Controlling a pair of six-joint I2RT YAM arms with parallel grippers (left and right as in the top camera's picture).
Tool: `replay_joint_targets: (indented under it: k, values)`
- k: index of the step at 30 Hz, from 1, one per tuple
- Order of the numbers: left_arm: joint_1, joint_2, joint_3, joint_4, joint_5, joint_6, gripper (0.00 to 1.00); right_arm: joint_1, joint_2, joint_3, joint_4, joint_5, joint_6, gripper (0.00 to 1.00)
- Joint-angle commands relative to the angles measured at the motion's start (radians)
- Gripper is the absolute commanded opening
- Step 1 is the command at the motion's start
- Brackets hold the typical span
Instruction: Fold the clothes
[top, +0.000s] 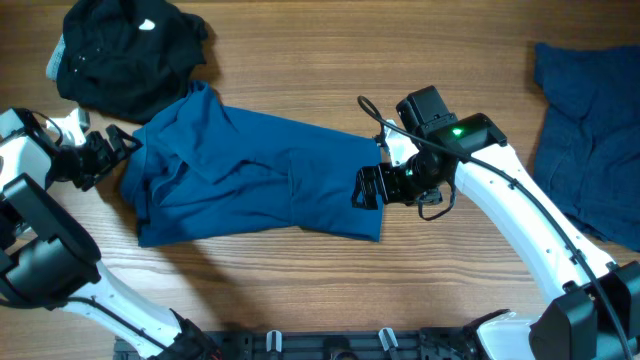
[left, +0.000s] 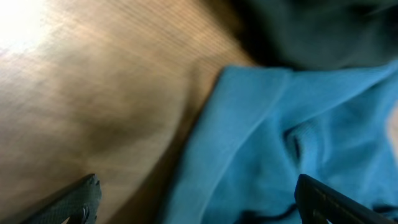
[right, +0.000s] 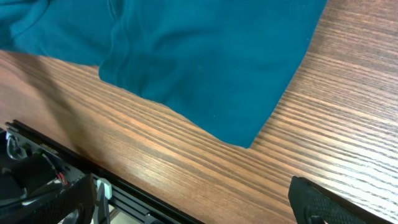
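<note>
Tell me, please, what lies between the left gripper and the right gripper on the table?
The medium-blue shirt lies there, spread from the left gripper to the right gripper, as the overhead view shows.

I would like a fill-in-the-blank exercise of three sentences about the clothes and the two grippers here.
1. The medium-blue shirt lies between a ____ garment at the top left and a darker blue garment at the right.
2. The left gripper and the right gripper both stand ____, holding nothing.
3. In the overhead view, the right gripper is at the shirt's ____ edge.
Missing words: black; open; right.
</note>
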Motion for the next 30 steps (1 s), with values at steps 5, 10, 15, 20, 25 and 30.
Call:
replay_joint_targets:
  k: [5, 10, 15, 20, 25, 30]
  values:
    - [-0.008, 0.048, 0.004, 0.006, 0.103, 0.031, 1.00, 0.004, -0.001, -0.005, 0.007, 0.006, 0.002, 1.00]
    - [-0.052, 0.121, 0.004, -0.032, 0.103, 0.057, 1.00, 0.004, -0.001, -0.005, 0.021, 0.006, 0.027, 1.00]
    - [-0.114, 0.188, 0.004, -0.052, 0.104, 0.071, 1.00, 0.004, -0.001, -0.005, 0.016, 0.006, 0.024, 1.00]
    - [-0.185, 0.219, 0.003, -0.099, 0.103, 0.109, 0.95, 0.004, -0.001, -0.005, 0.018, 0.007, 0.023, 1.00]
    - [-0.229, 0.223, 0.002, -0.112, 0.095, 0.109, 0.45, 0.004, -0.001, -0.005, 0.017, 0.007, 0.023, 1.00]
    - [-0.226, 0.223, 0.002, -0.135, 0.095, 0.105, 0.04, 0.004, -0.001, -0.005, 0.012, 0.007, -0.003, 1.00]
